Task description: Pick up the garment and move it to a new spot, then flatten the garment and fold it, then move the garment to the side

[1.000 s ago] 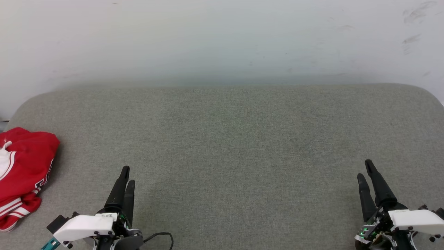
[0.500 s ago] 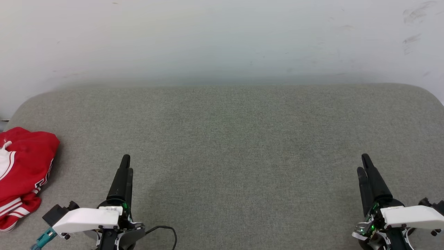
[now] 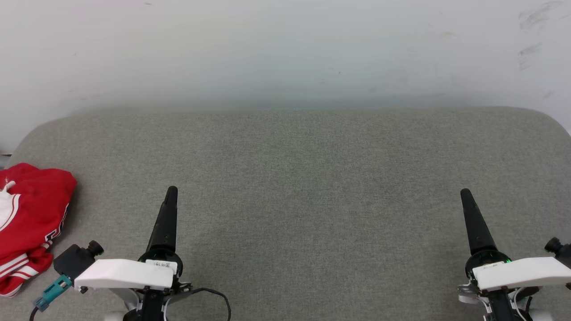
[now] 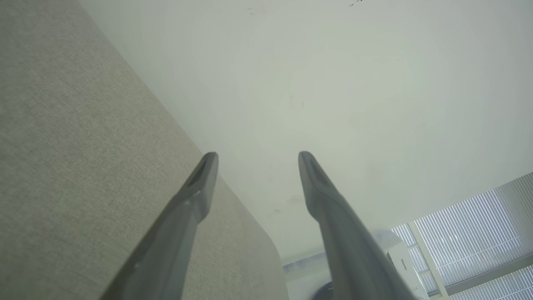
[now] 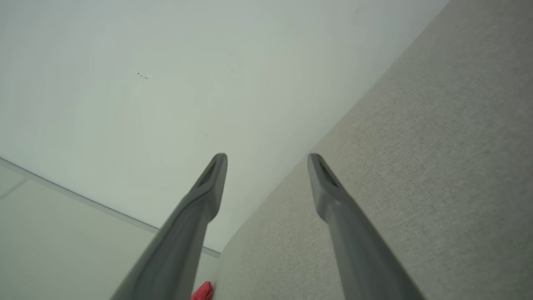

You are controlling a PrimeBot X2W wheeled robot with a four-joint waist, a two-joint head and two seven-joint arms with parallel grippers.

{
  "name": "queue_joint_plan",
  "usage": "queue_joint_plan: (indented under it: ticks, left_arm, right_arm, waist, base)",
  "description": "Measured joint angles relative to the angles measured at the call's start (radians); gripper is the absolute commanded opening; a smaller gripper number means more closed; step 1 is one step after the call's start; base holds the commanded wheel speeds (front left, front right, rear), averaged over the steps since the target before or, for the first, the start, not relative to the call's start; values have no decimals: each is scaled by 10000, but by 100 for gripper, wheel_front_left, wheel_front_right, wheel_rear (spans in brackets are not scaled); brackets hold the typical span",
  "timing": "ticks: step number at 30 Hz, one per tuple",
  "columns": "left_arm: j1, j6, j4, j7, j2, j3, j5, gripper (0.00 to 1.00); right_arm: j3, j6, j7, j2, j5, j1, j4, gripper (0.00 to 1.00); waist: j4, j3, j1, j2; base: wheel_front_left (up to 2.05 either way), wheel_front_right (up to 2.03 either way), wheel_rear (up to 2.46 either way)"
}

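Empty-handed: the left gripper (image 3: 171, 194) and right gripper (image 3: 465, 195) hang with jaws spread wide above a grey padded surface (image 3: 312, 178), the red garment (image 3: 31, 218) bunched at its left edge.

In each wrist view the two dark fingers stand well apart, with nothing between them and nothing touching them. From the head view each pair lines up as a single dark spike pointing toward the wall (image 3: 285, 53). A broad stretch of bare grey fabric lies between the two grippers and runs ahead of them to the far edge, which meets the wall and curves away at both far corners. The garment lies in a crumpled heap to the left of the left gripper and well apart from it, white panel and striped trim showing, partly cut off by the picture's edge.
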Motion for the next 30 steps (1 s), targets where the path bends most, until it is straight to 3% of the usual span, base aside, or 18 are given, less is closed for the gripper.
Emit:
queue_joint_plan:
  ticks: [30]
  left_arm:
    - [397, 0, -370, -899, 420, -261, 5802, 100]
  right_arm:
    - [61, 0, 198, 17, -5820, 331, -970, 100]
  waist:
    - [4, -63, -1, 0]
  base:
    - [0, 0, 0]
